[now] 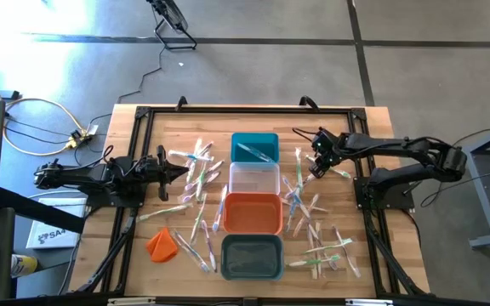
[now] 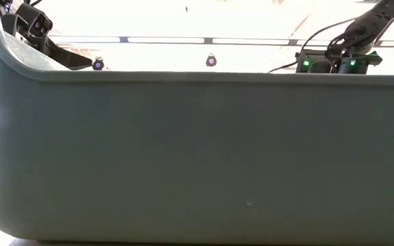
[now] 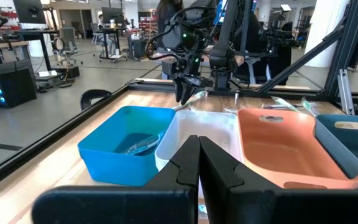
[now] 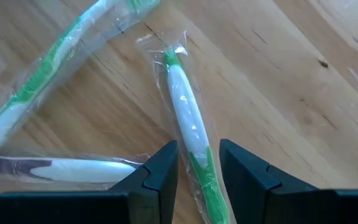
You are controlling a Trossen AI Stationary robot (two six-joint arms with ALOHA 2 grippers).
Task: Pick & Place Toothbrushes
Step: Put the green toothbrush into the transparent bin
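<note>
Wrapped toothbrushes lie scattered on the wooden table, one group (image 1: 196,183) left of the bins and one group (image 1: 317,229) right of them. My right gripper (image 1: 316,167) points steeply down over the right group, open. Its fingers (image 4: 161,171) stand on either side of a green-and-white toothbrush (image 4: 185,112) that lies flat on the wood and runs along the gap between them. Another toothbrush (image 1: 253,153) rests in the teal bin (image 1: 238,140). My left gripper (image 1: 184,171) waits shut and level at the left, holding nothing.
The bins stand in a column down the table's middle: teal, clear (image 1: 254,167), orange (image 1: 228,212), grey (image 1: 226,255). An orange lump (image 1: 162,244) lies at the near left. The grey bin's wall (image 2: 197,150) fills the low view. More green toothbrushes (image 4: 48,68) lie beside my right gripper.
</note>
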